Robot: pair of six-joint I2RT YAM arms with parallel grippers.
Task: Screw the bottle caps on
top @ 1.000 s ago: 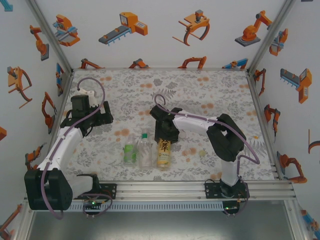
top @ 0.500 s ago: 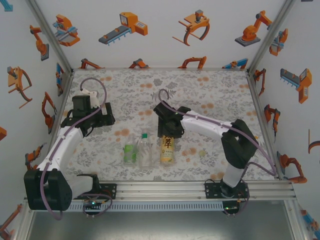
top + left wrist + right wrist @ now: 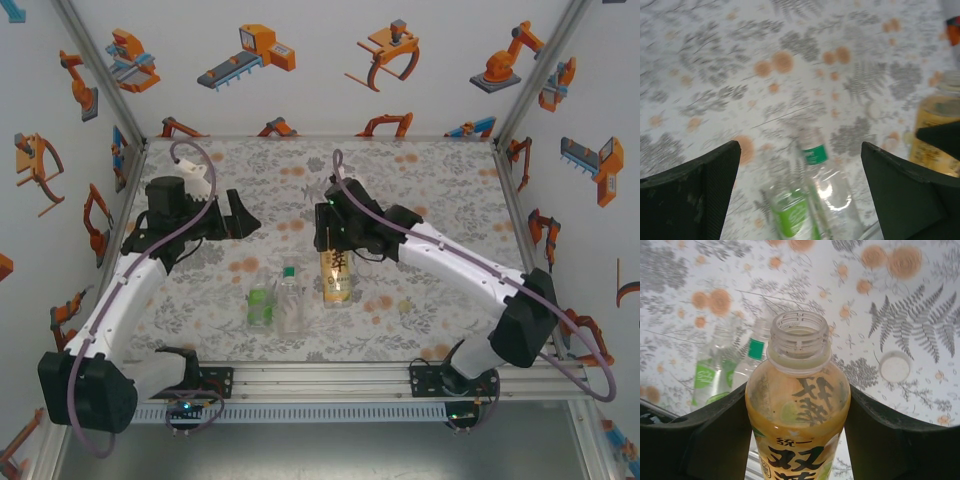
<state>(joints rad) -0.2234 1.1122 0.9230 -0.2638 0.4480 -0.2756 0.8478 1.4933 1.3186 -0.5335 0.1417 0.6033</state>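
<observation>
The amber bottle, neck open, is near the middle of the surface, clamped in the right pincer. A pale cap lies loose beside it. The clear bottle with its green cap and the green bottle lie just left. Beyond them the left pincer hangs with jaws wide apart, its arm extended.

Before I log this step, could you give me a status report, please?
Left gripper open, hovering. Right gripper shut on amber bottle, neck uncapped. Loose cap lying nearby. Nothing in the way.
</observation>
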